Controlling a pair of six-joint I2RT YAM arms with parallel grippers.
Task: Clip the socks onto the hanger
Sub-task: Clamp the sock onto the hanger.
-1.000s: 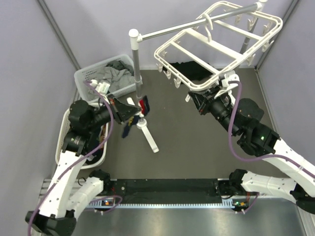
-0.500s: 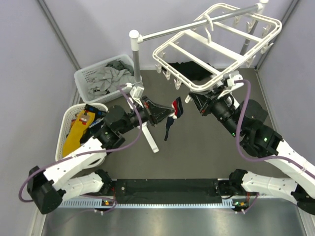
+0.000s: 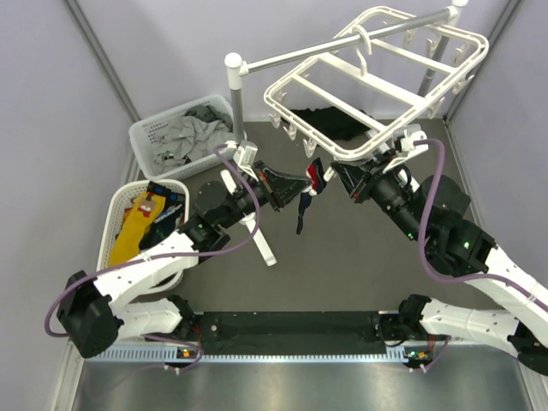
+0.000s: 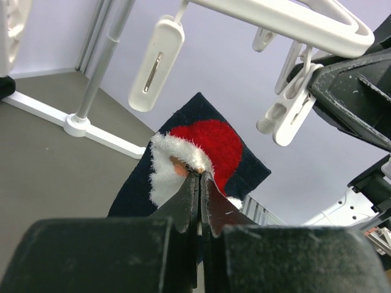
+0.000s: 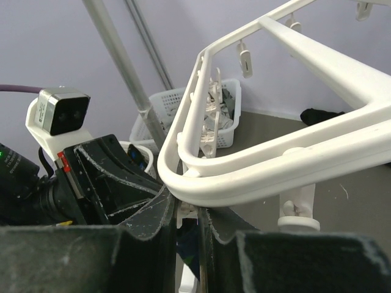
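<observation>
A navy sock (image 3: 303, 207) with a red and white fuzzy patch (image 4: 211, 143) hangs from my left gripper (image 3: 308, 182), which is shut on the patch. It hangs just below the near-left corner of the white hanger (image 3: 377, 81). Two white clips (image 4: 156, 65) (image 4: 286, 116) dangle right above the sock. My right gripper (image 3: 338, 177) faces the left one under that same corner, shut on a small white clip (image 5: 187, 209) beneath the hanger frame (image 5: 275, 152). More socks, one yellow-orange (image 3: 131, 233), lie in the round white basket (image 3: 114, 214).
The grey pole rack (image 3: 236, 103) stands behind the left arm, its white foot (image 3: 261, 242) on the dark table. A square white basket (image 3: 145, 133) holds pale grey cloths. A black garment (image 3: 330, 120) lies under the hanger. Purple walls close in the sides.
My left arm has swung from beside the pole rack to the right, carrying the navy sock to the hanger's near-left corner. The right gripper has stayed at its clip.
</observation>
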